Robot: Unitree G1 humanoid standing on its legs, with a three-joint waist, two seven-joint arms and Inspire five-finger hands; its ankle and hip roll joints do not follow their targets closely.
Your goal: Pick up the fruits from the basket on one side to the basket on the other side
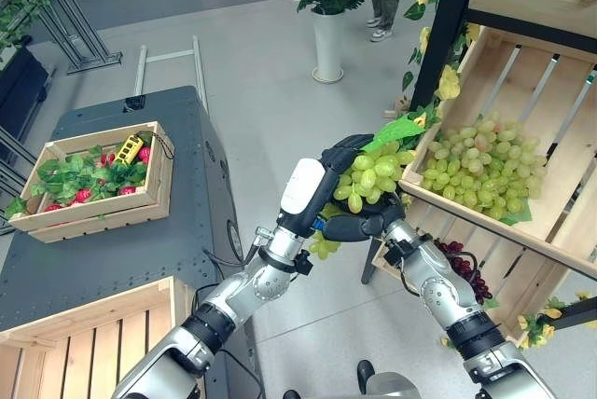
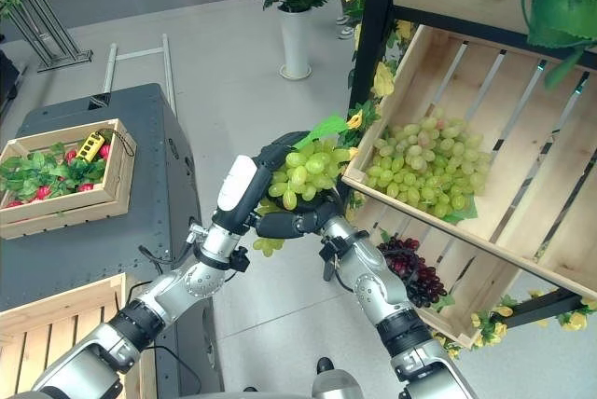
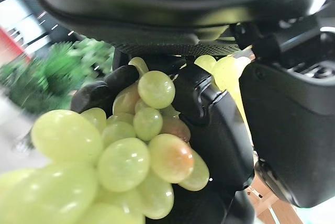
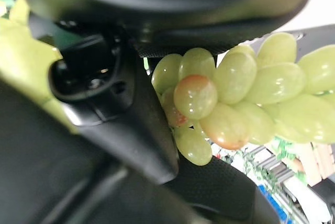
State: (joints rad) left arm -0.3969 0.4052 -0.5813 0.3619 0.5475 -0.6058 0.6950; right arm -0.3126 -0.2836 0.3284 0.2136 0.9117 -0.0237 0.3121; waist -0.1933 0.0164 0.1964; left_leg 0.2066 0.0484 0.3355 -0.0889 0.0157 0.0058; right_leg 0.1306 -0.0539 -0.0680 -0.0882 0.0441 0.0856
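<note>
Crates come first: a big slanted wooden crate [image 1: 550,196] on the right holds a pile of green grapes [image 1: 485,171]. A dark cabinet [image 1: 140,259] on the left carries a small box of red fruit and leaves [image 1: 93,180]. Between them, over the floor, the right hand [image 1: 359,225] curls around one grape bunch [image 1: 368,175], the left hand open beside it.

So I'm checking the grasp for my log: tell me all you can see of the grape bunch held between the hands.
The bunch of green grapes looks glossy and plump, a few blushed reddish, with a green leaf at its top. It is held in mid-air just outside the slatted wooden crate of grapes. The left hand is open beside it, the right hand grips it, dark fingers curled around it. A small cluster dangles underneath.
</note>
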